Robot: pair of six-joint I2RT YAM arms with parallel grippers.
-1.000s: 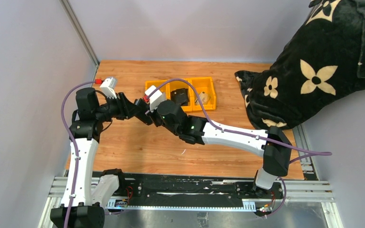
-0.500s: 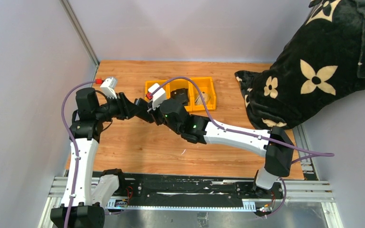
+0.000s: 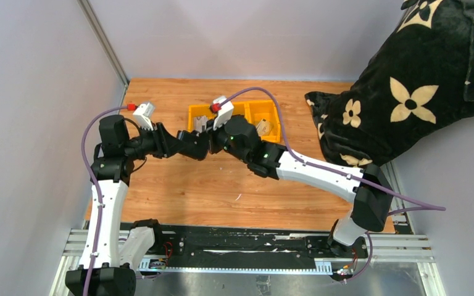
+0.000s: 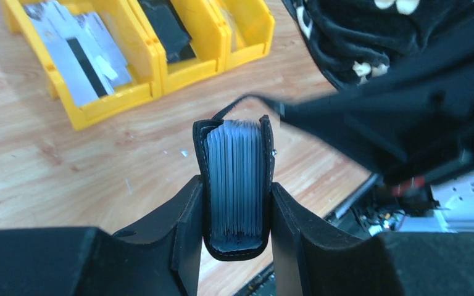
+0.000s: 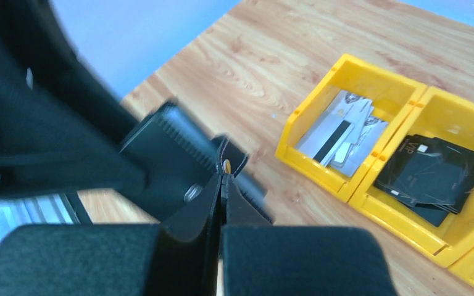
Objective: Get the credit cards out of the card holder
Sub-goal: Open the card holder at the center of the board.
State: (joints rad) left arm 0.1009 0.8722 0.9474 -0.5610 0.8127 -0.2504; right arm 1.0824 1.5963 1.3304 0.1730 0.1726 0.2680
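Left gripper (image 4: pixel 237 191): jaws grasp the card holder (image 4: pixel 265 160) by its two flat sides, fold down and open edge up, above the counter (image 4: pixel 68 160).
Right gripper (image 5: pixel 222 179): jaws clenched tight on the strap tab (image 5: pixel 225 165) of the holder.
Holder contents: a packed row of pale grey-blue edges; cards or sleeves, cannot tell.
Credit cards (image 5: pixel 342 126): silvery ones lie loose in an end compartment of the yellow tray (image 5: pixel 321 169).
Black cards (image 5: pixel 432 176): middle compartment.

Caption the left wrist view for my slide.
Left gripper clamps the card holder, credit cards edge-on inside, while the right gripper pinches its strap; yellow tray behind.
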